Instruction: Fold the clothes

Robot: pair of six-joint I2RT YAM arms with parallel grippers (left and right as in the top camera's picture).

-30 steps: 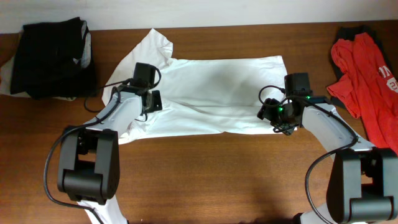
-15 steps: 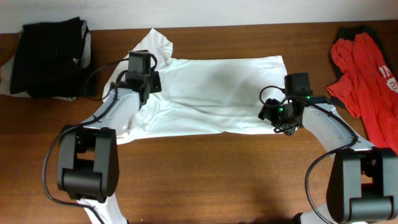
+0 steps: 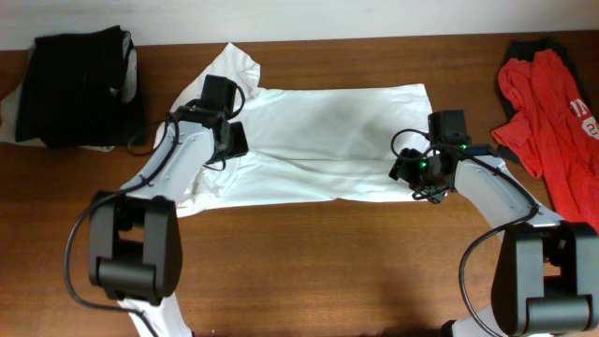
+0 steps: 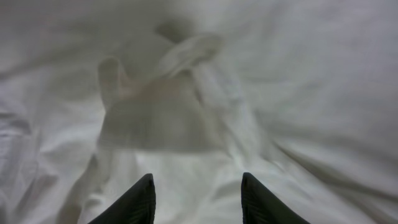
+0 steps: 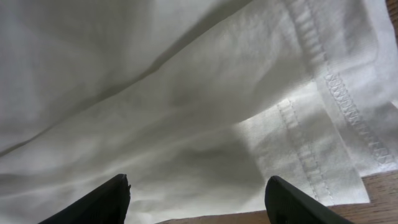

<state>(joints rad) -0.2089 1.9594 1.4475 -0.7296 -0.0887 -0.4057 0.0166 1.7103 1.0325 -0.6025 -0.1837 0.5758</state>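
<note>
The white T-shirt (image 3: pixel 328 131) lies spread across the middle of the table, wrinkled at its left side, one sleeve pointing to the back left. My left gripper (image 3: pixel 232 142) is open just above the shirt's left part; in the left wrist view (image 4: pixel 195 186) its fingers frame rumpled white fabric (image 4: pixel 186 106) with a fold showing. My right gripper (image 3: pixel 410 168) is open at the shirt's right edge; the right wrist view (image 5: pixel 198 193) shows the stitched hem (image 5: pixel 323 81) and a strip of wood below. No label shows.
A pile of black clothes (image 3: pixel 80 84) lies at the back left. Red clothes (image 3: pixel 552 103) lie at the right edge. The brown wooden table (image 3: pixel 318 262) runs bare in front of the shirt.
My left gripper rose a little over the shirt's left part and opened. My right arm has not moved.
</note>
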